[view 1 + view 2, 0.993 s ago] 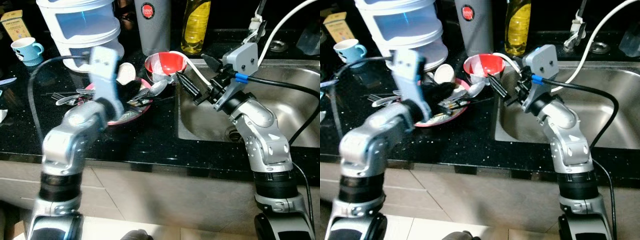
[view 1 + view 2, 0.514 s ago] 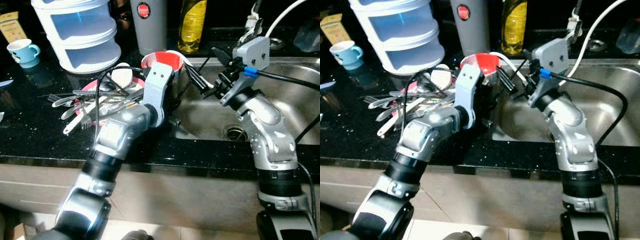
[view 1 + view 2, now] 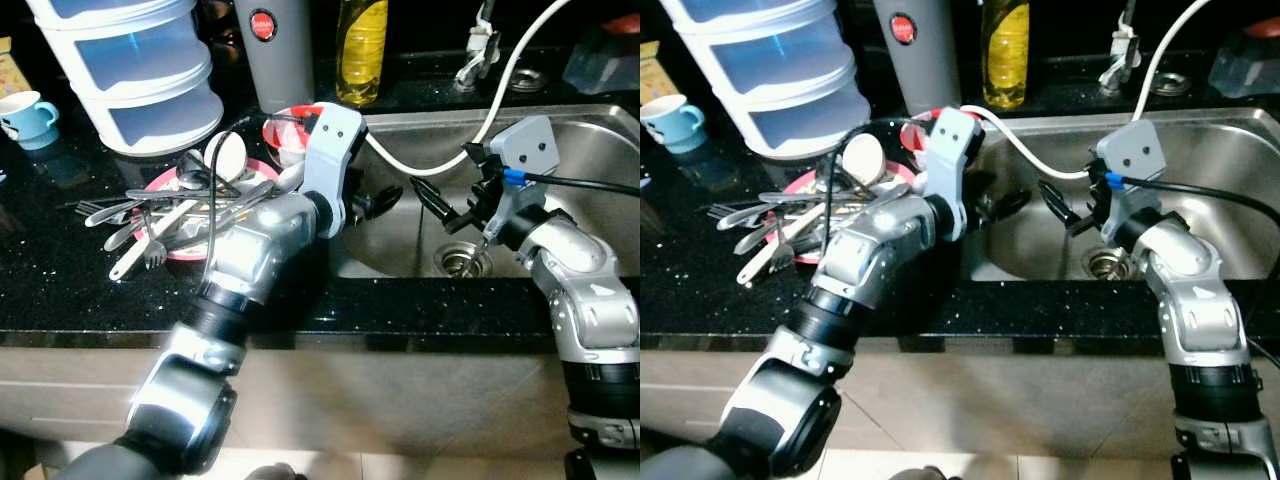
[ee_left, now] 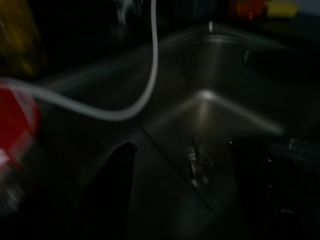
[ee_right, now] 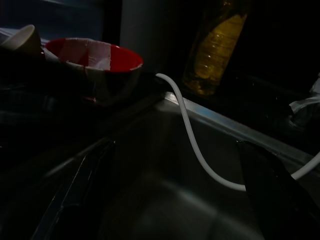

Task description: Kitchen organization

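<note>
Cutlery (image 3: pixel 165 215) is lying heaped on a pink plate (image 3: pixel 180 250) on the black counter (image 3: pixel 60 290), beside the sink (image 3: pixel 590 150). Left gripper (image 3: pixel 375 200) is reaching over the sink's near-left corner, jaws spread and holding nothing. Right gripper (image 3: pixel 440 205) is hovering above the drain (image 3: pixel 462 258), jaws spread too. Red bowl (image 3: pixel 920 135) is sitting behind the plate; white hose (image 3: pixel 500 95) is trailing across the basin.

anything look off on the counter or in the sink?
Yes. The cutlery is heaped loosely across the pink plate, handles jutting past its rim onto the black counter. A white hose droops from the back ledge across the sink toward the red bowl.
</note>
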Controlling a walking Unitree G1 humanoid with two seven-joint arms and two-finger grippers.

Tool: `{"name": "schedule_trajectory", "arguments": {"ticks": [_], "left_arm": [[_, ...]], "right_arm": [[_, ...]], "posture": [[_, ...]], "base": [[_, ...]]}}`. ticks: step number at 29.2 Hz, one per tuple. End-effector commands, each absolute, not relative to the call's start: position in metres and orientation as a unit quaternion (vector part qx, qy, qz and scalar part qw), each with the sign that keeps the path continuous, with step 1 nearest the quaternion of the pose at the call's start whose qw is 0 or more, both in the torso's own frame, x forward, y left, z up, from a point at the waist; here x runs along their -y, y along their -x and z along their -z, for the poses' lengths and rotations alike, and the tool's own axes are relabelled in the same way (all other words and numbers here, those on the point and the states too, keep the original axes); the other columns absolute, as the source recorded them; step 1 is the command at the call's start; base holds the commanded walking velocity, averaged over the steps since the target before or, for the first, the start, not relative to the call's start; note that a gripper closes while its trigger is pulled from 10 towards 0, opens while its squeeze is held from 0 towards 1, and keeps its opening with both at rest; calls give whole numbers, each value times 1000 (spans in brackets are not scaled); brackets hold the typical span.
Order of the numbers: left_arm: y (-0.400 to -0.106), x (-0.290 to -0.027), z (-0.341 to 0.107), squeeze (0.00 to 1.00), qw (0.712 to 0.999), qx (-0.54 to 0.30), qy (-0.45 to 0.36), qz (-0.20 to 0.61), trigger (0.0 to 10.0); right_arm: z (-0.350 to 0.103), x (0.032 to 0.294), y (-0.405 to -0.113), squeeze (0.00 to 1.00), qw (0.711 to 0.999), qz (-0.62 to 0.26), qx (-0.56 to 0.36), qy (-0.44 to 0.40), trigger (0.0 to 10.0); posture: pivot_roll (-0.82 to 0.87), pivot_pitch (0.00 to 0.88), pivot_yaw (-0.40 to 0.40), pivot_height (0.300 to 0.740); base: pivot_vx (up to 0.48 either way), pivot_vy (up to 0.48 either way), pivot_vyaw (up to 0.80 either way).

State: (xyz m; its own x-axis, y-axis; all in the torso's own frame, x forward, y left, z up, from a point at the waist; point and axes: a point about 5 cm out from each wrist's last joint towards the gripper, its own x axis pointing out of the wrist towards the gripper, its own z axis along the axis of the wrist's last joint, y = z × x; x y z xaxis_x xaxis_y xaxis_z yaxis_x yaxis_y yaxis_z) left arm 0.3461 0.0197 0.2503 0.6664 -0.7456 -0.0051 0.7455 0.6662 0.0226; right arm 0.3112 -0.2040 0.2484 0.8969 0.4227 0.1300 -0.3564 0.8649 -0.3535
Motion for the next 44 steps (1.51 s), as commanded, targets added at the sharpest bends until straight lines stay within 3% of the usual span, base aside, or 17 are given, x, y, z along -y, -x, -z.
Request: {"name": "schedule_trajectory", "arguments": {"ticks": [1,2,3,6,10,12,14,18,27,32,36,39,44], "left_arm": [[-355,-47,-263,0,941,37,-97,321,10000],[-355,-47,-263,0,941,37,-97,321,10000],[-357,-65,-268,0,954,40,-137,264,10000],[-351,-82,-267,0,960,29,-140,240,10000],[-329,-103,-258,0,955,20,-171,243,10000],[-305,-122,-252,0,955,2,-167,244,10000],[-305,-122,-252,0,955,2,-167,244,10000],[-272,-150,-247,0,964,-22,-159,211,10000],[-269,-181,-232,0,973,-69,-167,142,10000],[-269,-194,-226,0,984,-89,-137,72,10000],[-271,-205,-210,0,992,-111,-29,-44,10000],[-280,-208,-204,0,990,-121,38,-56,10000],[-290,-205,-204,0,989,-124,66,-43,10000]], "right_arm": [[-254,191,-309,0,953,-226,128,155,10000],[-254,191,-309,0,953,-226,128,155,10000],[-254,187,-309,0,952,-231,134,148,10000],[-253,184,-310,0,953,-231,132,144,10000],[-252,180,-311,0,952,-237,132,140,10000],[-253,178,-313,0,951,-240,135,136,10000],[-253,178,-313,0,951,-240,135,136,10000],[-252,173,-316,0,950,-249,137,127,10000],[-254,160,-320,0,945,-268,147,118,10000],[-252,161,-318,0,946,-265,148,115,10000],[-249,156,-318,0,945,-271,145,108,10000],[-252,154,-320,0,943,-276,151,109,10000],[-255,153,-321,0,943,-274,156,108,10000]], "posture": [[88,0,128,740],[88,0,128,740],[88,0,128,740],[109,0,124,740],[124,0,120,740],[152,0,116,740],[152,0,116,740],[184,0,101,740],[189,0,96,740],[183,0,106,740],[186,0,98,740],[185,0,86,740],[180,0,86,740]], "base": [[0,0,0],[0,0,0],[0,0,0],[0,0,0],[0,0,0],[0,0,0],[0,0,0],[0,0,0],[0,0,0],[0,0,0],[0,0,0],[0,0,0],[0,0,0]]}}
